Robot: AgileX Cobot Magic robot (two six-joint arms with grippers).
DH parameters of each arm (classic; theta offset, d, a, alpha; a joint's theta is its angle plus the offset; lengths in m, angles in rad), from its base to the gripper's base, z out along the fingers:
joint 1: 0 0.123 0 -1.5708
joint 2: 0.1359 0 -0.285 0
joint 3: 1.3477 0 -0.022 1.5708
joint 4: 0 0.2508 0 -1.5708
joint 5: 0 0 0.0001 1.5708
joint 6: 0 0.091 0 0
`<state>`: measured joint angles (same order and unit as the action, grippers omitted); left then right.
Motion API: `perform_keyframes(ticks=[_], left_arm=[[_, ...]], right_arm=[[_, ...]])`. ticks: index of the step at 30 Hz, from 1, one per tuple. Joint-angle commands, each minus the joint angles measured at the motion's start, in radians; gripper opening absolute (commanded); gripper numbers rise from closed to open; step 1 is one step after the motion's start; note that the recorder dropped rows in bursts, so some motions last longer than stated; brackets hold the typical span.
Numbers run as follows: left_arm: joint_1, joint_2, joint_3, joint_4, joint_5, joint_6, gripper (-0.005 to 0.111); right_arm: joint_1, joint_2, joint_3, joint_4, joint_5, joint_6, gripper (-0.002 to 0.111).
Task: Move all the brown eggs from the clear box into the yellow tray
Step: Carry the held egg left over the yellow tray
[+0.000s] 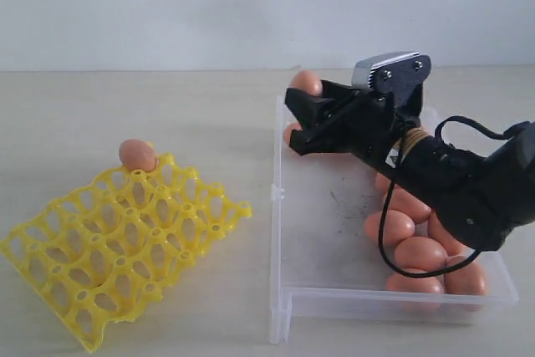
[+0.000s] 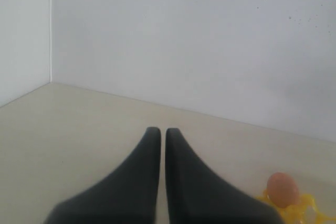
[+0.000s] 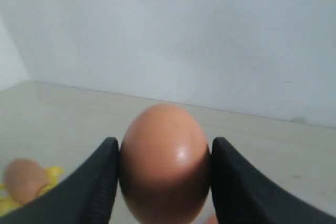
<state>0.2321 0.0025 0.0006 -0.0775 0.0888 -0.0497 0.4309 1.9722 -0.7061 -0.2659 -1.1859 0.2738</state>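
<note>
- One brown egg [image 3: 164,163] is clamped at its widest part between the right fingers [image 3: 97,182], which are part-open around it, above the clear box [image 1: 334,305], apparently near its far corner.
- Carry it level to the yellow tray [image 1: 50,265], choose a free cup beside the seated egg [image 1: 138,155], and lower it fully before releasing.
- The left fingers [image 2: 142,177] are pressed together and hold nothing.

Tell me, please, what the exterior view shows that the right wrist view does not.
Only the exterior view shows the clear box, the brown eggs lying in it and the whole grid of the yellow tray. Only the right wrist view shows close up the right gripper shut on the held egg, a finger on each side. Both show the single egg on a corner of the tray.
</note>
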Motion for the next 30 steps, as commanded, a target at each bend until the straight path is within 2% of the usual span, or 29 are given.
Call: perform_keyframes(ticks=[1,7,20,24,30], left_arm=[[0.002,-0.002,-0.001,-0.009,-0.012,-0.009,0.004],[0.002,-0.002,-0.001,-0.009,-0.012,-0.009,0.004],[0.002,-0.002,-0.001,-0.009,-0.012,-0.009,0.004],[0.002,-0.002,-0.001,-0.009,-0.012,-0.009,0.004],[0.002,-0.002,-0.001,-0.009,-0.012,-0.009,0.004]], right_arm=[[0.0,0.025,-0.064,-0.26,-0.035,0.108,0.0],[0.0,0.116,-0.218,-0.531,-0.035,0.324,0.0],[0.121,0.332,-0.512,-0.605,-0.029,0.507,0.0],[0.177,0.332,-0.574,-0.603,0.195,0.495,0.0],[0.183,0.333,-0.611,-0.601,0.338,0.536,0.0]])
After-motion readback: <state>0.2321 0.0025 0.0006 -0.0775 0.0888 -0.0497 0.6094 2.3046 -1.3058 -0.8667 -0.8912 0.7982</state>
